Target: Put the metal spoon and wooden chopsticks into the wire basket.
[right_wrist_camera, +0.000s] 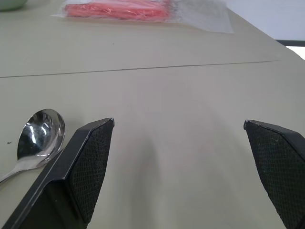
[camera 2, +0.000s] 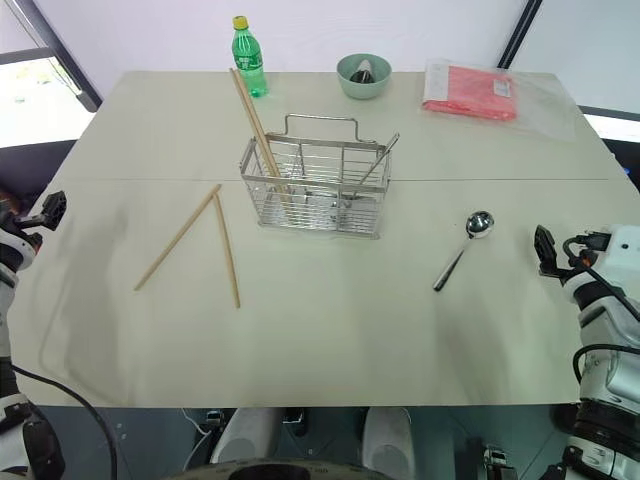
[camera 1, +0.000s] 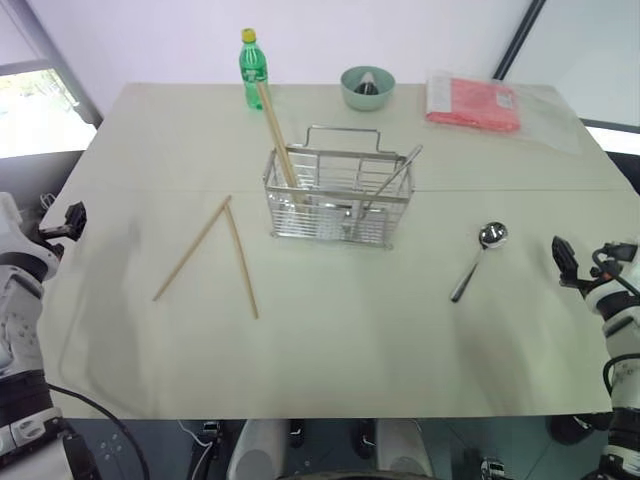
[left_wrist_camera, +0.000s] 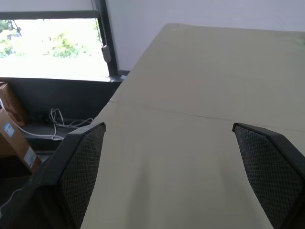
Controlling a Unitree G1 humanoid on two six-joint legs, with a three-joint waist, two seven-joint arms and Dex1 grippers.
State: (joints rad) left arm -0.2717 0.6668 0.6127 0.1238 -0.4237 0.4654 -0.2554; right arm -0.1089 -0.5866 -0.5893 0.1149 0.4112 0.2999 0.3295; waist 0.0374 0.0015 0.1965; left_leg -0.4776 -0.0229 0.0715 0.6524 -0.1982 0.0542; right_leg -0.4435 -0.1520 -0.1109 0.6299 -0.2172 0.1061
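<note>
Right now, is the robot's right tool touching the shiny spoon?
Apart. In the left eye view, bare table lies between the right tool and the metal spoon. The right wrist view shows the spoon beside one open finger, not against it.

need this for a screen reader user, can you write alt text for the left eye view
A silver wire basket stands mid-table holding two wooden chopsticks and a thin metal rod; two more chopsticks lie in a V to its left, a metal spoon to its right. Open left gripper and right gripper hover at the table's sides.
</note>
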